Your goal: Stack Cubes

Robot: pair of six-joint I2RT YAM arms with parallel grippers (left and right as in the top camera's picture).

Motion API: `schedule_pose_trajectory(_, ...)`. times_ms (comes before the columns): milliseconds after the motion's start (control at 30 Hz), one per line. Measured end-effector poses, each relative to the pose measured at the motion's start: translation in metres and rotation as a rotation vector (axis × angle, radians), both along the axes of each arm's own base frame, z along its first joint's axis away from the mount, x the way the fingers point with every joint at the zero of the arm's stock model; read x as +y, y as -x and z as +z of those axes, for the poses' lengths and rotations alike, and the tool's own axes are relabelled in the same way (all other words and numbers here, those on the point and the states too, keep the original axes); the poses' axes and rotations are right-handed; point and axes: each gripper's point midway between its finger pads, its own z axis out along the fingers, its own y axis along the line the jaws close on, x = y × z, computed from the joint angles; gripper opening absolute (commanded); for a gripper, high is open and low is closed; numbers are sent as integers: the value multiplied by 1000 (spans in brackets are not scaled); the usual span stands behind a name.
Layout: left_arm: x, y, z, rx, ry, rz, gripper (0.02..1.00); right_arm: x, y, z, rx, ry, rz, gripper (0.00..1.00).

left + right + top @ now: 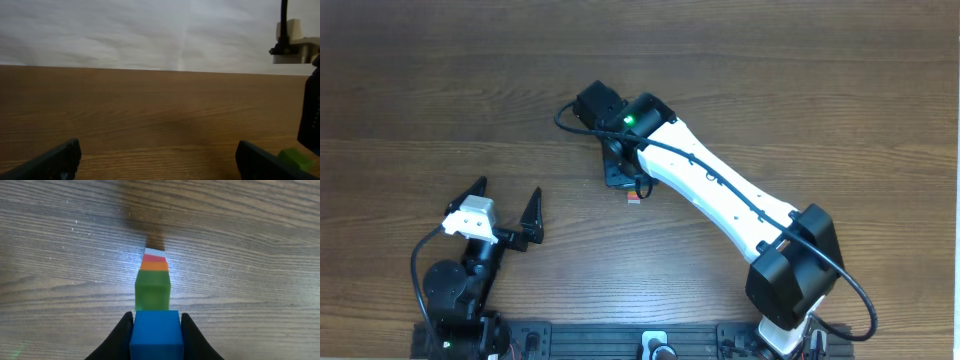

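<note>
Right gripper (157, 317) is clenched on the blue cube (156, 337), held straight over the stack in the right wrist view. Under it comes the green cube (152, 291), then the orange cube (154, 266), the red cube (153, 258) and a pale sliver (155, 253) at the bottom. The stack stands mid-table (800, 90), under the far end of the right arm (720, 190).

Step in hand, by judgement: setting blue on as the top cube. Blue looks lined up with green side to side. Contact between blue and green can't be told from straight above. The next move likely calls for a slow, straight lowering until blue seats flat, then a gentle opening and a vertical lift. A tall thin stack could tip from any sideways nudge.

Left gripper (509, 188) is parked near its base with the jaws spread wide, holding nothing, well apart from the stack.

Hidden or unclear:
- Blue covers only part of green's top face, and the lower cubes show as thin strips only.
- The pale sliver could be a white or a light blue cube; which is unclear.
- From above, the right wrist covers the stack except for a red speck at its edge.
- The left wrist view has a green scrap (295, 157) cut off by its own finger; whether it is the stack's green is unclear.
</note>
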Motion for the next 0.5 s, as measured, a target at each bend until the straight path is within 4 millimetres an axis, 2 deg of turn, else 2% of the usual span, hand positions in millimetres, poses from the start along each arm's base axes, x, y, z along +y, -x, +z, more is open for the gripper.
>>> schedule_pose_trajectory(500, 0, 0, 0, 0, 0, 0, 1000, 3, -4, -14, 15, 11, -31, 12)
